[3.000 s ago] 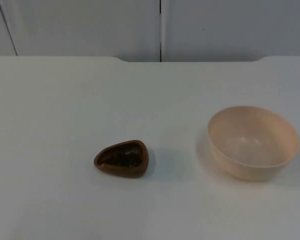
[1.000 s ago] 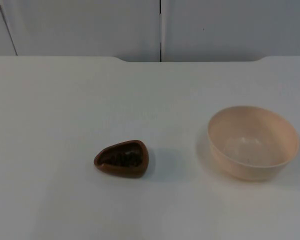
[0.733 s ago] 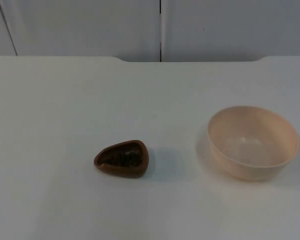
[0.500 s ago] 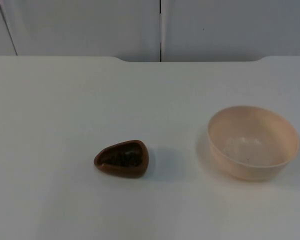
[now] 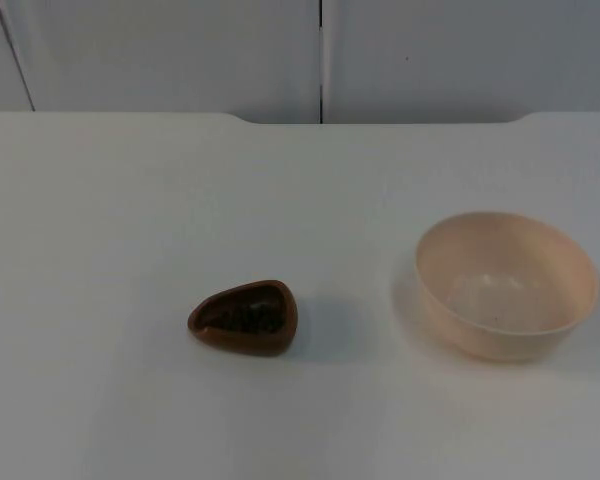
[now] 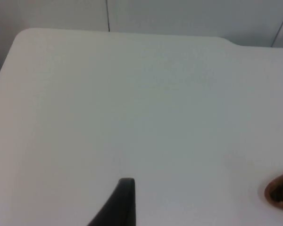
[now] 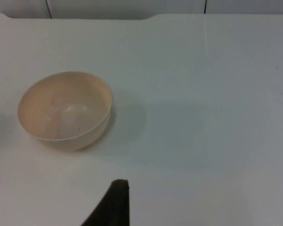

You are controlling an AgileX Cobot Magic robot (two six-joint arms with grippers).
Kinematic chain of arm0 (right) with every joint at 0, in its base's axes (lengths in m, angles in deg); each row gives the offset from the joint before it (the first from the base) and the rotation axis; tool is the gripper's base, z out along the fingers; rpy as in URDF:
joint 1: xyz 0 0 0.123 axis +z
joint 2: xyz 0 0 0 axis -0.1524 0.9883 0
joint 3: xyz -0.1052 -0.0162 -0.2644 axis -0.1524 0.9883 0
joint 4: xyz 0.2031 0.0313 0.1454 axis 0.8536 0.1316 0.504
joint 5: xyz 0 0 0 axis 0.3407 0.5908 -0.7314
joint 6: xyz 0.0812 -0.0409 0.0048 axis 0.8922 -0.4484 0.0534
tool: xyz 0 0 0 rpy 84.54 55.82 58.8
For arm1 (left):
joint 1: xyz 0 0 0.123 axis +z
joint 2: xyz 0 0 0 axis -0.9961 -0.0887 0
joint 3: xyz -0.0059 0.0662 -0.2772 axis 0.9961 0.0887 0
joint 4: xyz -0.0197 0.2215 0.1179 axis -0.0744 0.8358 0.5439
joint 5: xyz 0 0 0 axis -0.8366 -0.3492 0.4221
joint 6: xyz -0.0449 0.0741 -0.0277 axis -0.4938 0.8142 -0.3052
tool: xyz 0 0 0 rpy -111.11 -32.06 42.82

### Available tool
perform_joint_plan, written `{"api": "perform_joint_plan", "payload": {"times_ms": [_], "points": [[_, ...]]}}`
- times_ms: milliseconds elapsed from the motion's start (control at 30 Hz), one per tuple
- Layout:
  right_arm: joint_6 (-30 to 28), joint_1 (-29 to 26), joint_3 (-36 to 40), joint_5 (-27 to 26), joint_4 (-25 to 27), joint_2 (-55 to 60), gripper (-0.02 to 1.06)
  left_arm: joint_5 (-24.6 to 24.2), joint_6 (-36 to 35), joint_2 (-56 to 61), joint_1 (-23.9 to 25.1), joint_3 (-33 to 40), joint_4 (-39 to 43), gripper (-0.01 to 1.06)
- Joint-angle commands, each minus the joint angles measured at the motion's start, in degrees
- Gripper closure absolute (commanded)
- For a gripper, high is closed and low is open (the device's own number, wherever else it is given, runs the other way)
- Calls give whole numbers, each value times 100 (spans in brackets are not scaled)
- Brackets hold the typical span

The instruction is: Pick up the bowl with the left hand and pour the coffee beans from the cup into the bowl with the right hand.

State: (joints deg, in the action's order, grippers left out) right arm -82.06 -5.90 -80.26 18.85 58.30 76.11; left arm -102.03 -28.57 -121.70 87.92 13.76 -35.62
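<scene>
White table [image 5: 130, 200] runs back to a grey wall [image 5: 180, 50]. On the right sits a big, empty, pale bowl [image 5: 507, 283]. Left of it, well apart, sits a small brown cup [image 5: 244, 317] with dark coffee beans [image 5: 248, 320] inside. Off to the sides, the right arm waits while the left arm moves.

Brown cup [image 5: 244, 318] of dark beans [image 5: 248, 319], pale peach bowl [image 5: 507, 284], white table [image 5: 180, 200]

even soft light, faint shadows, mild blur
</scene>
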Motion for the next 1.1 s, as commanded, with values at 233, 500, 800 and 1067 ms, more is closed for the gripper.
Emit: {"api": "perform_joint_plan", "payload": {"times_ms": [233, 500, 800, 1067], "points": [[4, -34, 16, -14, -1, -24, -1, 69, 561, -461, 0, -264, -861, 4], [4, -34, 16, -14, -1, -24, -1, 58, 1240, -1028, 0, -264, -1738, 4], [4, -34, 16, -14, -1, -24, -1, 71, 1926, -1664, 0, -264, -2628, 4], [4, -34, 16, -14, -1, -24, -1, 71, 2444, -2054, -12, -264, -3207, 4]]}}
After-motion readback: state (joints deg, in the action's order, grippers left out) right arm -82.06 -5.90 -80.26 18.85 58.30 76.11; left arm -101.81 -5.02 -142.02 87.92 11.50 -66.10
